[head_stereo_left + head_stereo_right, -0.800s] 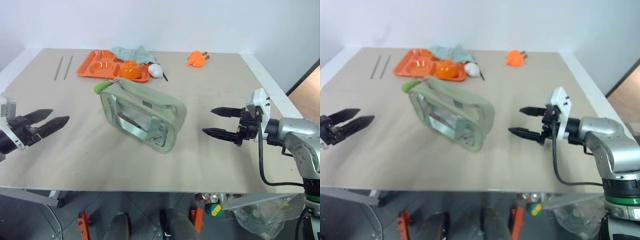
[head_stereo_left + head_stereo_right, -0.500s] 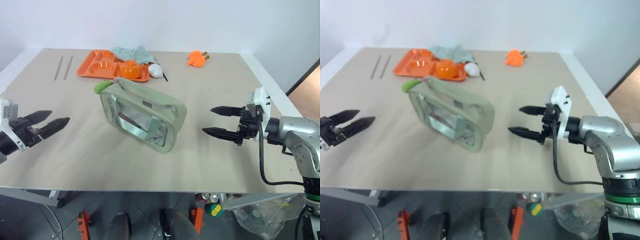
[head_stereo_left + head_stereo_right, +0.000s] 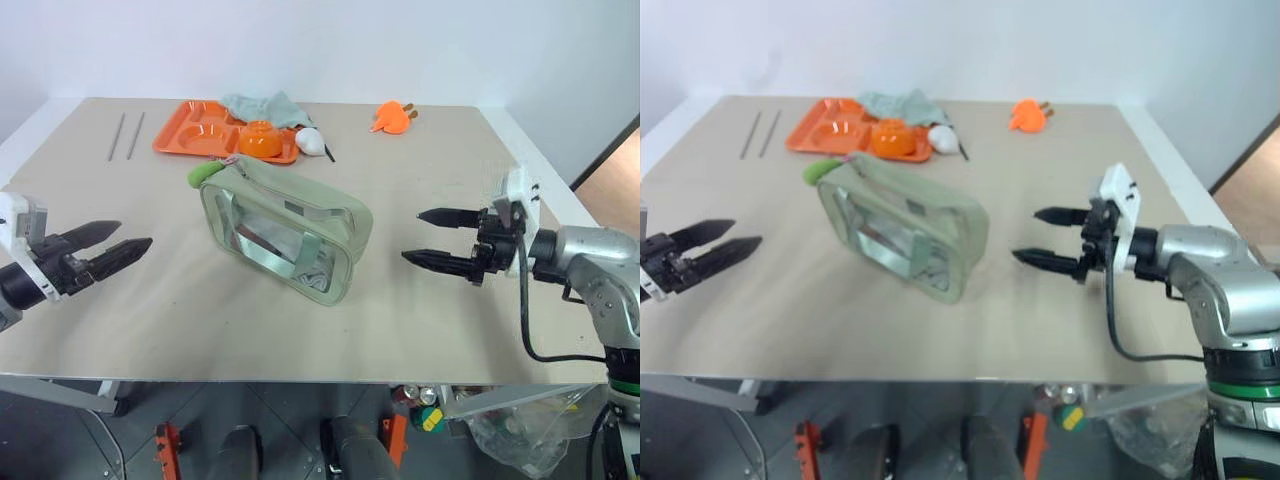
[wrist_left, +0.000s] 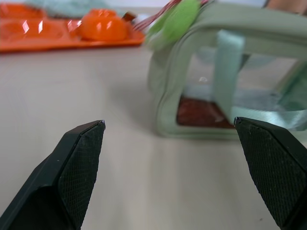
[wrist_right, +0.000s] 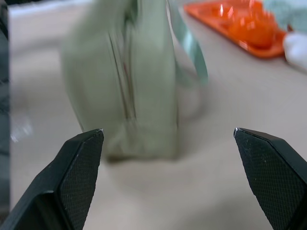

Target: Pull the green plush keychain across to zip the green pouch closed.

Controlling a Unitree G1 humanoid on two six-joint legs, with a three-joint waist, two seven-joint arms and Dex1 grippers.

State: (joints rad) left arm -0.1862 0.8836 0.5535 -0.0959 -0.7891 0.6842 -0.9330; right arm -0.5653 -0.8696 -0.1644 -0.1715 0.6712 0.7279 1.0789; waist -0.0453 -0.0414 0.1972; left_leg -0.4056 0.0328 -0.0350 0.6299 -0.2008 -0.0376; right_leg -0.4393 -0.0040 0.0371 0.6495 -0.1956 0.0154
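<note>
The green pouch stands on the middle of the table, its clear side panel and strap handles facing me. The green plush keychain hangs at the pouch's far left corner; the left wrist view shows the same keychain at the pouch's top end. My left gripper hovers open at the left, pointing toward the pouch, a good gap away. Over at the right, my right gripper is open too, aimed at the pouch's near right end, apart from it.
An orange tray with an orange bowl sits at the back, a teal-grey cloth and a white object beside it. Two thin rods lie at the far left, an orange plush toy at the back right.
Both grippers have edged slightly inward toward the pouch. The pouch and keychain have not moved.
</note>
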